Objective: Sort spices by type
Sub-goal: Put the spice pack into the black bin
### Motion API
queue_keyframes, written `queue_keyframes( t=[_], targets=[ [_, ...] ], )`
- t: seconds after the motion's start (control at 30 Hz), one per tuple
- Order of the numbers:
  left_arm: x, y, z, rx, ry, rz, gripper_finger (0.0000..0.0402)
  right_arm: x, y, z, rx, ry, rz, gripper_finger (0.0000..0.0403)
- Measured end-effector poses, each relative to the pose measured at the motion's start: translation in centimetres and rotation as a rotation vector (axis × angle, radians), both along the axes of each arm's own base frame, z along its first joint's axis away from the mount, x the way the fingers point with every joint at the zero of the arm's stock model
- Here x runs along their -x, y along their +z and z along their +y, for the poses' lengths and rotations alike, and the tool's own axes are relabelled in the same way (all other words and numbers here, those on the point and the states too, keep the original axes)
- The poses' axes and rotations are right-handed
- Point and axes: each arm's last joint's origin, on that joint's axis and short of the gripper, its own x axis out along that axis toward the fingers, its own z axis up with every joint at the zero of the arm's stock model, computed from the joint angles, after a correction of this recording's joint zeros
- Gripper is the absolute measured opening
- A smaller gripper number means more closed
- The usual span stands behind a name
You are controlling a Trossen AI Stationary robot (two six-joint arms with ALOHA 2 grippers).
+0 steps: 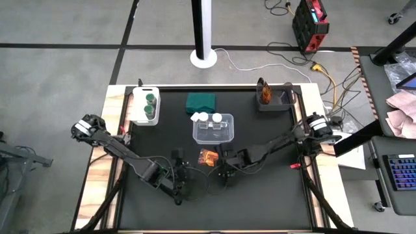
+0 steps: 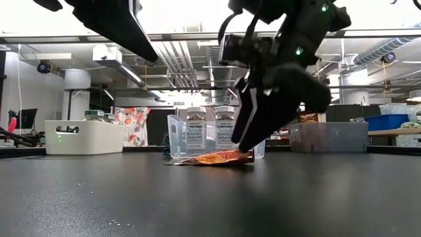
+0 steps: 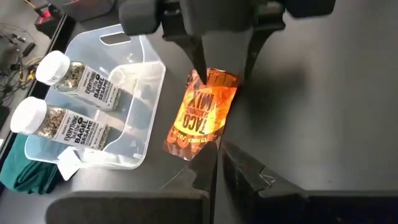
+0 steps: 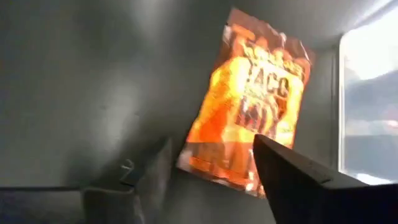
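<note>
High view: a black table carries a white bin point(image 1: 143, 106) at the far left with two green-lidded jars point(image 1: 150, 104) inside, a dark green block point(image 1: 201, 102) at the far centre, and a dark tray point(image 1: 278, 101) at the far right holding an orange packet point(image 1: 264, 93). A clear plastic bin point(image 1: 212, 129) sits mid-table; two white-lidded jars point(image 1: 207, 117) stand at its far edge, and the low view shows their "bagel sesame" labels. The left wrist view shows these jars point(image 3: 81, 99) inside the bin.

The taco mix packet point(image 1: 208, 156) lies flat on the table just in front of the clear bin, between the two grippers. Nothing lies on top of it.

Right gripper point(image 1: 224, 158) is down at the packet's right edge. In the right wrist view its fingers point(image 4: 292, 177) are spread apart, one on each side of the packet's near end point(image 4: 249, 112), not closed on it. The low view shows the fingertip point(image 2: 245, 150) touching or just above the packet point(image 2: 214, 158) at table level.

Left gripper point(image 1: 180, 188) hangs nearer the front edge, beside the packet. In the left wrist view its fingers point(image 3: 239, 171) are nearly together, just short of the packet's end point(image 3: 202, 115), holding nothing.
</note>
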Motion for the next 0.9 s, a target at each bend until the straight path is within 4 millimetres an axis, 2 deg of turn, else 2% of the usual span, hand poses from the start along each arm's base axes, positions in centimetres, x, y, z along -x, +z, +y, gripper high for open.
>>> queue_keyframes(
  t=[0.2,0.37,0.53,0.83,0.9],
  targets=[
    [0.1,-0.1,0.1,-0.025,0.023,-0.016,0.0009,-0.2,-0.8,-0.2,0.071,-0.048,0.011,0.0246],
    [0.1,0.0,0.2,-0.035,0.032,-0.025,0.0009,-0.1,-1.4,-0.2,0.076,-0.05,0.042,0.0225],
    [0.1,0.0,0.2,-0.036,0.032,-0.025,0.0009,0.0,-1.6,-0.2,0.059,-0.063,0.05,0.0174],
    [0.1,0.0,0.2,-0.054,0.044,-0.037,0.0009,0.0,-1.5,-0.1,0.035,-0.068,0.051,0.003],
    [0.1,0.0,0.2,-0.054,0.044,-0.037,0.0009,0.0,-1.5,-0.1,0.034,-0.068,0.051,0.0016]
  ],
)
